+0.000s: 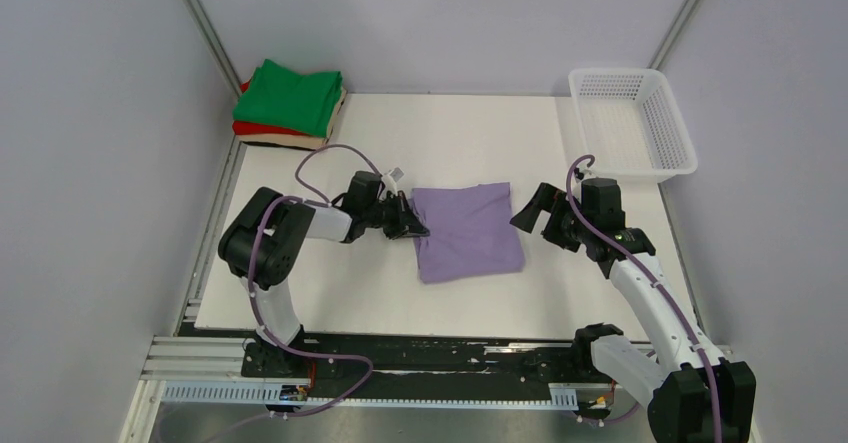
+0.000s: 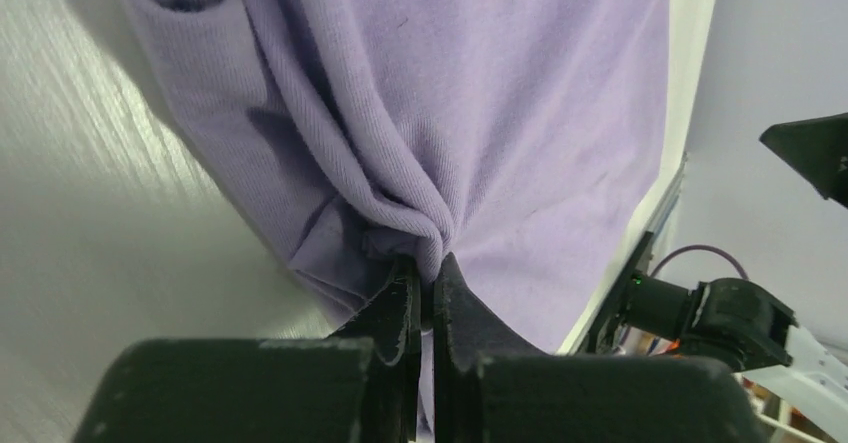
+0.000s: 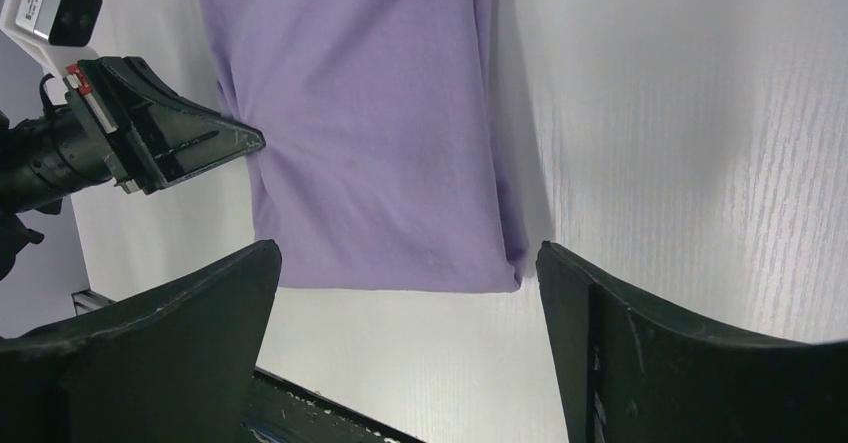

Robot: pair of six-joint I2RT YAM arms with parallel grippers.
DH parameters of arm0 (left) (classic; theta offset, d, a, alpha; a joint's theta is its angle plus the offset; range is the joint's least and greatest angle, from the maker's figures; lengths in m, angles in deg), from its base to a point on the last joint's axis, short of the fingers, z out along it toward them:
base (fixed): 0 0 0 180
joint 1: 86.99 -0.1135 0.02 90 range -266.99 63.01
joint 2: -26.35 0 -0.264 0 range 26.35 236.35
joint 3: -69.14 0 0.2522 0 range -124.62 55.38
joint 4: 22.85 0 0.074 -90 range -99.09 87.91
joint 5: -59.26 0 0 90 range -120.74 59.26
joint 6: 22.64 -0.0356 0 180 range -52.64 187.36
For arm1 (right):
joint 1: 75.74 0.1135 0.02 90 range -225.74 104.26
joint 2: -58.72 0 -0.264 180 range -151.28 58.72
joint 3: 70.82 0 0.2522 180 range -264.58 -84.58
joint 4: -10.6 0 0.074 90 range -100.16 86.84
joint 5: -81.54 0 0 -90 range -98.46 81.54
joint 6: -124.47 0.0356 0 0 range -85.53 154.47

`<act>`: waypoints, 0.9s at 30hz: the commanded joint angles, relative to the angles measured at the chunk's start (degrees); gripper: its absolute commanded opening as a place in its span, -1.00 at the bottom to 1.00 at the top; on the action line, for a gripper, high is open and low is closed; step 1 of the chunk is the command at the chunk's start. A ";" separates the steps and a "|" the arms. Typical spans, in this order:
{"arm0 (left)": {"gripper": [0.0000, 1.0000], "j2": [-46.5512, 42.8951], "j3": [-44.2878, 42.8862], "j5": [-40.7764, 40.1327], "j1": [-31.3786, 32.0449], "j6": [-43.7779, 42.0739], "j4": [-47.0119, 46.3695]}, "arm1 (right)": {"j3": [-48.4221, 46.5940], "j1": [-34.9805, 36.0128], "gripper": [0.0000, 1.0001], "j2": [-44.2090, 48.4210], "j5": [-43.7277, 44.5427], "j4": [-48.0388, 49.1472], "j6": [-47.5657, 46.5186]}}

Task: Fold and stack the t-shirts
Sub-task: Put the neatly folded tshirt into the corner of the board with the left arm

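The lavender t-shirt [image 1: 468, 231] lies folded into a rough square in the middle of the table. My left gripper [image 1: 414, 226] is shut on the shirt's left edge; the left wrist view shows the cloth [image 2: 480, 113] pinched and bunched between the jaws. My right gripper [image 1: 533, 213] is open and empty, just off the shirt's right edge; the right wrist view shows the shirt [image 3: 370, 123] ahead of the spread fingers. A stack of folded shirts sits at the back left corner: green [image 1: 295, 95] on top, red [image 1: 262, 128] under it, beige [image 1: 285, 142] at the bottom.
A white plastic mesh basket [image 1: 632, 123] stands at the back right corner of the table. The white table top [image 1: 450, 133] ends at a black rail along the near edge. Grey walls close in both sides.
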 commanded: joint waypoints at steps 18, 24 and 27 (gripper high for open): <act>1.00 -13.04 -13.83 -24.25 3.44 -12.06 38.67 | -2.27 -0.17 1.00 3.54 1.20 0.80 -2.27; 1.00 -6.25 -18.55 -24.58 4.73 -11.29 39.86 | -2.44 -0.19 1.00 3.21 2.00 0.65 -2.89; 1.00 -2.37 -22.26 -25.33 6.64 -11.74 41.30 | -2.22 -0.20 1.00 3.47 2.14 0.62 -2.91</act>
